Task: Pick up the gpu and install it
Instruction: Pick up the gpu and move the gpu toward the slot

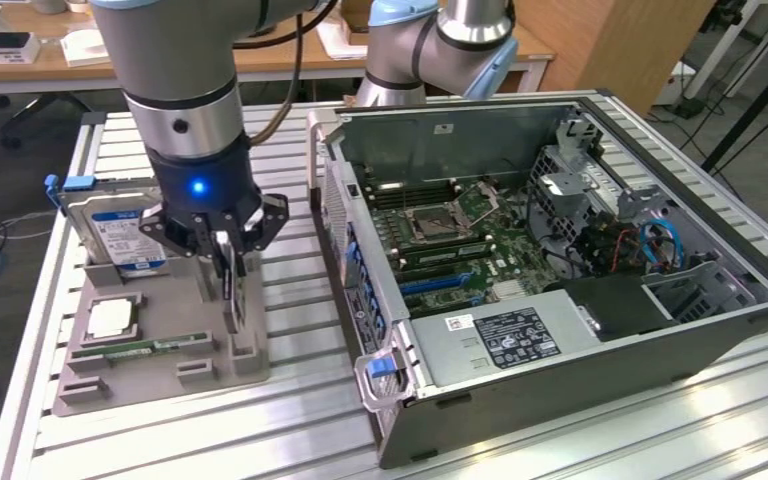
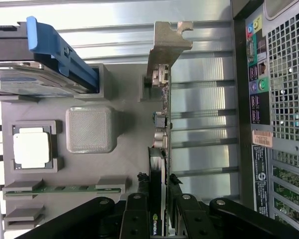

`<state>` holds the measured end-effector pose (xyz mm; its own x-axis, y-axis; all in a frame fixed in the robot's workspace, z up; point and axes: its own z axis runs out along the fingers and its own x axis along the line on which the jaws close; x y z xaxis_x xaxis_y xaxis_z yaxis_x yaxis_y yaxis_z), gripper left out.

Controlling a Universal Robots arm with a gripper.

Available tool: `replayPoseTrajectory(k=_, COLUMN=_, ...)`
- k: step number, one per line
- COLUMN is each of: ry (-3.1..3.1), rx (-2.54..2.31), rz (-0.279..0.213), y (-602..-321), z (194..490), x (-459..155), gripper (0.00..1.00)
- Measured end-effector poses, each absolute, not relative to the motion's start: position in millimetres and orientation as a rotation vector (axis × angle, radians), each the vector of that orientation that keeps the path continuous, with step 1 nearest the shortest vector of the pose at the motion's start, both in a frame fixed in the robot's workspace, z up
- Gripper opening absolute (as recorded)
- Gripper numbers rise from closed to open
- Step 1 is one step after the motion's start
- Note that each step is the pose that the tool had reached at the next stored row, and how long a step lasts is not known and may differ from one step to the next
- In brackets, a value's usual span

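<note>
Gripper (image 2: 158, 188): fingers clamp gpu (image 2: 160, 130), edge-up above holder (image 2: 124, 149). Best carried straight, level, without twisting.

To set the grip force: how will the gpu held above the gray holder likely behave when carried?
The gpu is a thin board, so probably stiff but fragile. Hanging on edge above the holder, it may tip when carried. Its metal bracket, far from the claw, could make it tilt.
</note>
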<state>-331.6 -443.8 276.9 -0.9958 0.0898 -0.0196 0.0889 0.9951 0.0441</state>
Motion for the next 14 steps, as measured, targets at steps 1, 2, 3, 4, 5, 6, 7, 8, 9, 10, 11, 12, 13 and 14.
replayPoseTrajectory(k=1, ry=3.117, rx=0.140, rz=0.067, y=-443.8, z=278.1, x=-331.6, gripper=0.26)
replayPoseTrajectory(k=2, ry=3.117, rx=0.140, rz=0.067, y=-443.8, z=279.2, x=-331.6, gripper=0.26)
replayPoseTrajectory(k=3, ry=3.118, rx=0.140, rz=0.067, y=-443.8, z=280.4, x=-331.6, gripper=0.26)
replayPoseTrajectory(k=4, ry=3.118, rx=0.140, rz=0.067, y=-443.8, z=281.6, x=-331.6, gripper=0.26)
replayPoseTrajectory(k=5, ry=3.119, rx=0.140, rz=0.067, y=-443.8, z=282.8, x=-331.6, gripper=0.26)
replayPoseTrajectory(k=6, ry=3.119, rx=0.140, rz=0.067, y=-443.8, z=283.9, x=-331.6, gripper=0.26)
replayPoseTrajectory(k=7, ry=3.119, rx=0.140, rz=0.067, y=-443.8, z=285.2, x=-331.6, gripper=0.26)
replayPoseTrajectory(k=8, ry=3.120, rx=0.140, rz=0.067, y=-443.8, z=286.5, x=-331.6, gripper=0.26)
replayPoseTrajectory(k=9, ry=3.120, rx=0.140, rz=0.067, y=-443.8, z=287.8, x=-331.6, gripper=0.26)
replayPoseTrajectory(k=10, ry=3.120, rx=0.140, rz=0.067, y=-443.8, z=289.0, x=-331.6, gripper=0.26)
replayPoseTrajectory(k=11, ry=3.121, rx=0.140, rz=0.067, y=-443.8, z=290.2, x=-331.6, gripper=0.26)
replayPoseTrajectory(k=12, ry=3.121, rx=0.140, rz=0.067, y=-443.8, z=291.4, x=-331.6, gripper=0.26)
replayPoseTrajectory(k=13, ry=3.121, rx=0.140, rz=0.067, y=-443.8, z=292.5, x=-331.6, gripper=0.26)
replayPoseTrajectory(k=14, ry=3.122, rx=0.140, rz=0.067, y=-443.8, z=293.2, x=-331.6, gripper=0.26)
